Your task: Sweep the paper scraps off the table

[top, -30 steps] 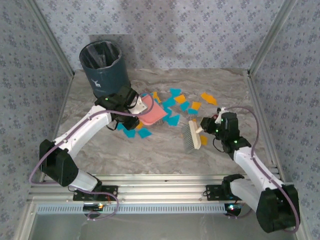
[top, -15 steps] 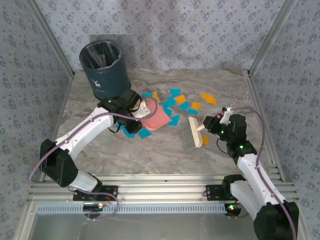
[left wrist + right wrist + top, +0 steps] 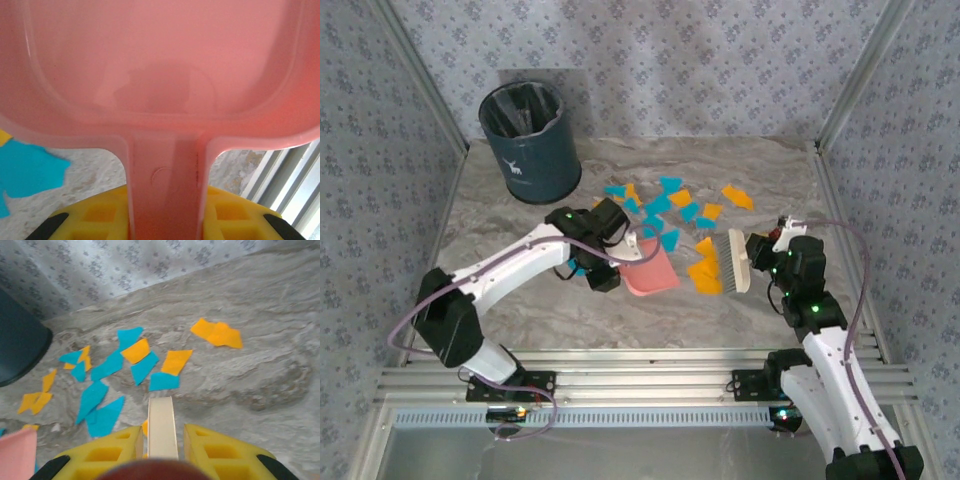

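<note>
Marble table (image 3: 780,180); paper scraps (image 3: 669,186) mostly beyond both jaws; left jaws pinch dustpan (image 3: 650,272); right jaws pinch brush (image 3: 736,262)

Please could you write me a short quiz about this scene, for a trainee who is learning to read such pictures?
1. True or false: the left gripper holds the pink dustpan by its handle.
2. The right gripper holds: A) a sponge, B) a brush, C) a cup?
3. Which two colours have the paper scraps on the table?
Key: 1 true; 2 B; 3 blue and orange.
</note>
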Robot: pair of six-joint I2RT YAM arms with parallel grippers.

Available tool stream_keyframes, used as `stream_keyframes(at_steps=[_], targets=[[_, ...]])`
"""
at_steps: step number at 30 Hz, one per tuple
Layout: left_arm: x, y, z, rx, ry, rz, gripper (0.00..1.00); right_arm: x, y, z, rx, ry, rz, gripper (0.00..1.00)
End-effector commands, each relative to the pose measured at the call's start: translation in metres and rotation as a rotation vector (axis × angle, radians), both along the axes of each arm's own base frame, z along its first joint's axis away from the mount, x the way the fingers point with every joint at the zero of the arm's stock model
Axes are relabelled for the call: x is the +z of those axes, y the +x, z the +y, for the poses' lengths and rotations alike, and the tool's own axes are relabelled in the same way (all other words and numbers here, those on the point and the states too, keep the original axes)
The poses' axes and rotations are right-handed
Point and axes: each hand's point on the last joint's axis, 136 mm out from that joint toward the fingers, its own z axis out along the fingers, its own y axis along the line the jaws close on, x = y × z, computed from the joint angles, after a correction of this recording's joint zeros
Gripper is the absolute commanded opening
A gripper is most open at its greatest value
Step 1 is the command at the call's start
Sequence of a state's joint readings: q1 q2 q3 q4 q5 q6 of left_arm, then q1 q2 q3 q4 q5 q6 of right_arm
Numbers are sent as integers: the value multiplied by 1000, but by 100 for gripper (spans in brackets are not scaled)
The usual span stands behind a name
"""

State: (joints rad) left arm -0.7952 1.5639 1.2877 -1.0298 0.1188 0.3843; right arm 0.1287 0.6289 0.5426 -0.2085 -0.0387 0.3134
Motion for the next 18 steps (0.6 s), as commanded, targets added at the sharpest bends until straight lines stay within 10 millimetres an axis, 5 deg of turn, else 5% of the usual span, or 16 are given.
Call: stream_keyframes(at_steps=[1, 8, 18], targets=[[4, -1, -9, -23, 29, 31, 0, 25, 1, -18, -72, -128, -67, 0], [1, -5, -18, -33, 131, 67, 0, 29, -2, -27, -90, -274, -57, 0], [-1, -15, -32, -48, 204, 130, 0, 21, 0, -13, -49, -392, -22, 0]])
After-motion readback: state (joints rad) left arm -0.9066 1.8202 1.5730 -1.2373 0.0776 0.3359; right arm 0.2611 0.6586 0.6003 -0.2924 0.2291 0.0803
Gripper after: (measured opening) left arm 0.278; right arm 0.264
